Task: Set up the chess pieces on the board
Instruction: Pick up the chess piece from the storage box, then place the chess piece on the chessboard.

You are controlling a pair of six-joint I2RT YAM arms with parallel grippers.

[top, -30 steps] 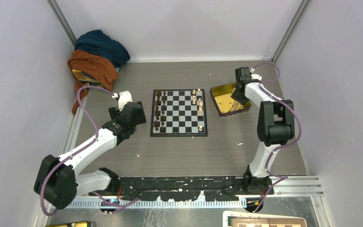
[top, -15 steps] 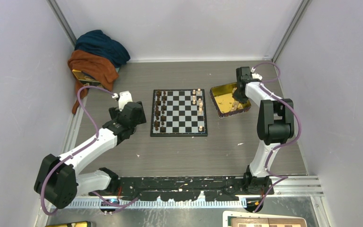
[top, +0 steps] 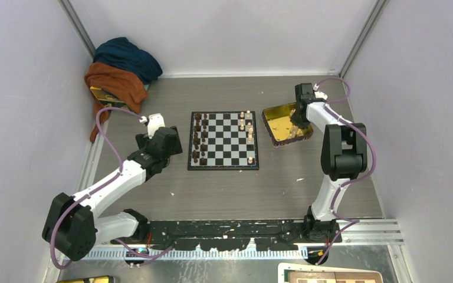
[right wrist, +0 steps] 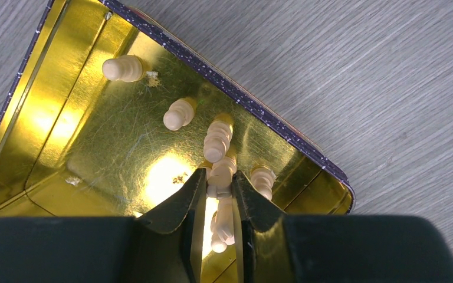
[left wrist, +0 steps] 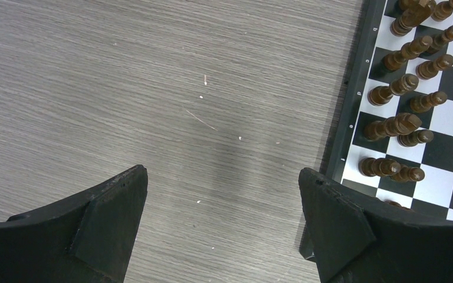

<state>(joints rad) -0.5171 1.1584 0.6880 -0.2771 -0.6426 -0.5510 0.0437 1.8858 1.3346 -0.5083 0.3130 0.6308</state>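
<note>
Over yellow tray, R fingers clenched on tan chess piece, L fingers spread beside board.

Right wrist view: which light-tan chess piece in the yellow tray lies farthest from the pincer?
The light-tan wooden chess piece alone at upper left of the shiny yellow tray; the rest lie nearer the right pincer.

The only writing I can find is on the board. A line of small pale letters runs along its dark border, on the side facing the left edge of the table, with one letter beside each row of squares. They look like "c", "d" and "e", but are too small to be sure. Nothing else is readable.
</note>
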